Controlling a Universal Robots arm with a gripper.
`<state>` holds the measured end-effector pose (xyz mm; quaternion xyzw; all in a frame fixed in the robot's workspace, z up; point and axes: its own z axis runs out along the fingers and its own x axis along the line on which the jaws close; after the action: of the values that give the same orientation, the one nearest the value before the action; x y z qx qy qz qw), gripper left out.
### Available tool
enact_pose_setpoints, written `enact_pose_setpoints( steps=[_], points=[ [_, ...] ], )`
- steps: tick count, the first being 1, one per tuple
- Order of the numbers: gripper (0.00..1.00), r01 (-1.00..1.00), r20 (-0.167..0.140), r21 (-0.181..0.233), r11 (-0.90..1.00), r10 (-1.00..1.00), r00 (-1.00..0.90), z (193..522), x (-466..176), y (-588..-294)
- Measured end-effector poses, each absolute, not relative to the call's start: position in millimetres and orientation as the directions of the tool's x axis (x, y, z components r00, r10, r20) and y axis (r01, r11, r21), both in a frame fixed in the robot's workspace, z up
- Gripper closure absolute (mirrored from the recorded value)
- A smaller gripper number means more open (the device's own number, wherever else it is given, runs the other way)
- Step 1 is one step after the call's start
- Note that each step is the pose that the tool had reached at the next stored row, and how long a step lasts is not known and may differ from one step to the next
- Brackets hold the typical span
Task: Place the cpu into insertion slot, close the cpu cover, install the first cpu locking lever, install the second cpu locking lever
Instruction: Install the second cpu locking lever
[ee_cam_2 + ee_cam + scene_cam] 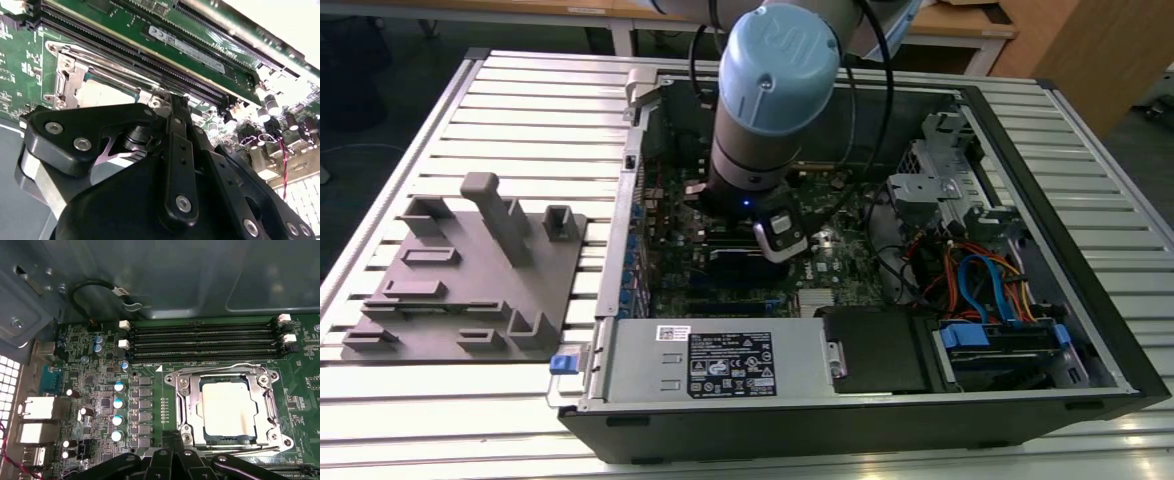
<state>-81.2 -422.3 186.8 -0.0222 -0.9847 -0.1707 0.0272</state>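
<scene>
Silver-grey cpu [223, 406] seated flat in the insertion slot [186, 429], seen from above in the first wrist view. Thin silver cpu cover [270, 407] lying down around the chip as a square frame, chip top showing through its window. Thin wire locking lever [220, 366] running along the frame edge nearest the long black memory slots [202, 340]; whether latched, cannot tell. Green motherboard [155, 375] all around, with a row of small round capacitors [118, 411] beside the socket.

Black gripper [172, 107] hovering just beside the socket in the second wrist view, fingertip [174, 102] near the corner of the cover; touching or just clear, cannot tell. Fingers drawn together, nothing seen between them. Same cpu [102, 92] partly visible past the black gripper links, cover frame [67, 70] around it.

Open black computer case [1067, 385] lying on its side on a white slatted table [494, 100] in the exterior view. Robot arm [767, 110] with a pale blue joint cap reaching down into the middle of the case over the motherboard. Grey fixture plate [467, 285] with upright blocks resting on the table toward the exterior view's left, well apart from the case interior.
</scene>
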Motion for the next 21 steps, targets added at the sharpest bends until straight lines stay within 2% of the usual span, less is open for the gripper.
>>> enact_pose_setpoints(
  steps=[11, 21],
  points=[
    [0.9, 0.053, 0.061, 0.335, 0.941, 0.035, -0.998, 203.1, -83.0, -421.7],
    [0.9, 0.053, 0.061, 0.335, 0.941, 0.035, -0.998, 231.5, -83.2, -421.7]
  ],
)
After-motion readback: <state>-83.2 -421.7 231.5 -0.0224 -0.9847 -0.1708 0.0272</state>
